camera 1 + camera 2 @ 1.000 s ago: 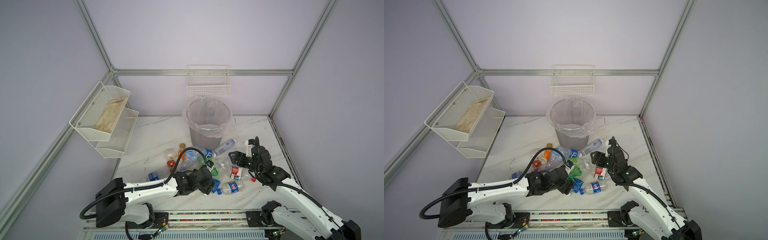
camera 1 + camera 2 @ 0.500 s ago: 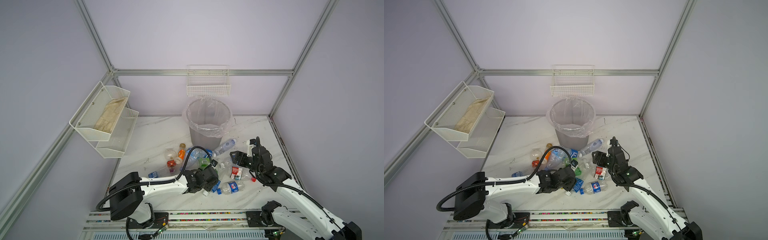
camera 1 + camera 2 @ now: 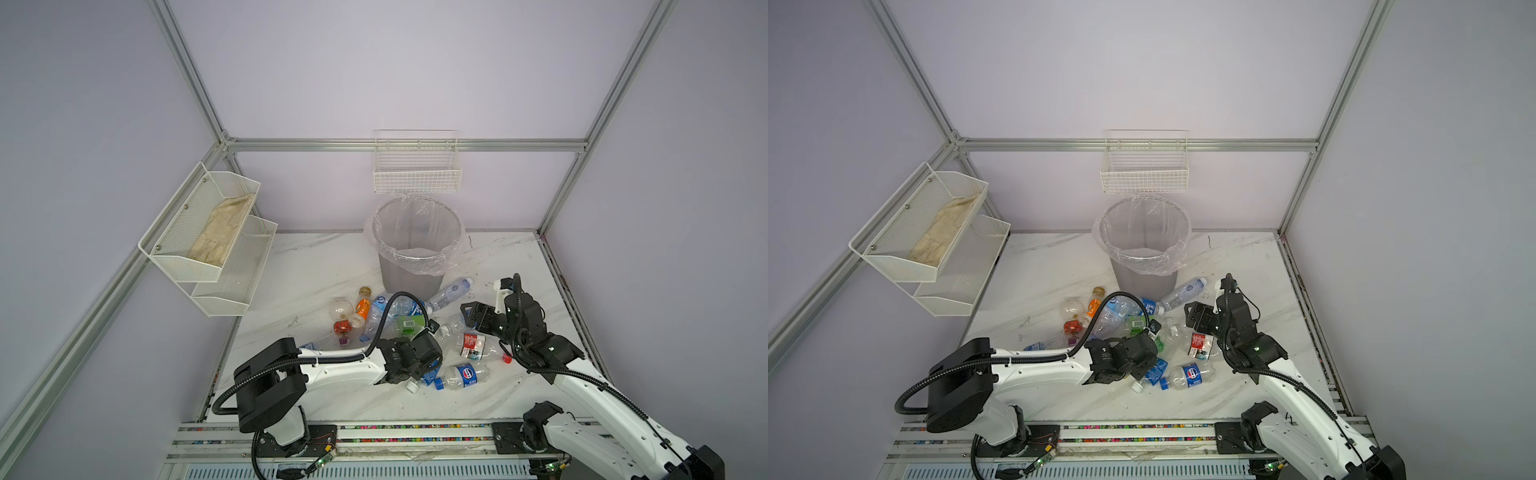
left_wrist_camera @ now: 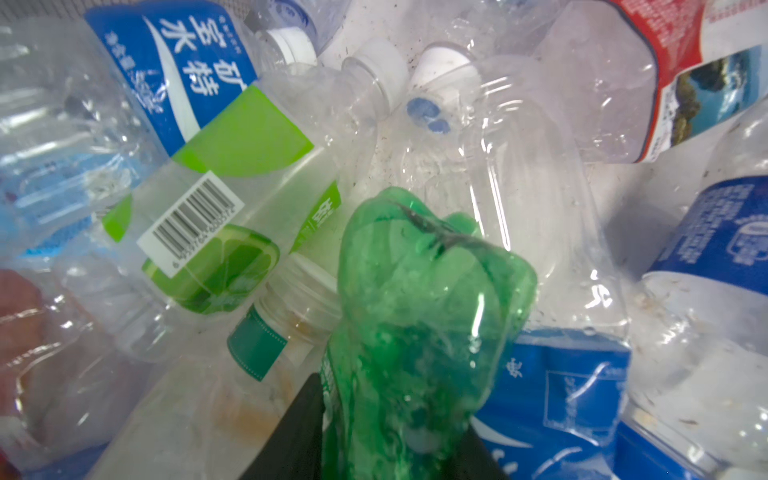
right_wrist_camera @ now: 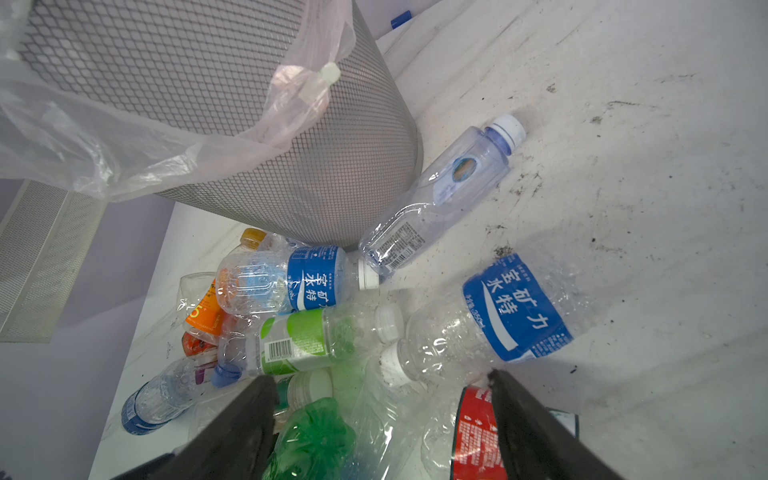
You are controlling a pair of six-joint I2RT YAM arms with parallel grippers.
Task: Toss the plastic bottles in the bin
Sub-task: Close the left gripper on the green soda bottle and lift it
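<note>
Two white mesh shelves [image 3: 216, 266] hang at the left of both top views, the upper one holding a beige cloth [image 3: 222, 232]. Right of them, at the centre of the marble table [image 3: 299, 266], many bottles [image 3: 471, 345] lie heaped just in front of the bin [image 3: 409, 276], which stands upright at the back under a wire basket [image 3: 417, 174]. At the lower centre the left gripper [image 4: 390, 415] reaches into the heap, its jaws pressed in on a crumpled green bottle [image 4: 424, 291]. Right of the heap the right gripper [image 5: 382, 382] hangs above the bottles with its jaws spread wide, holding nothing
</note>
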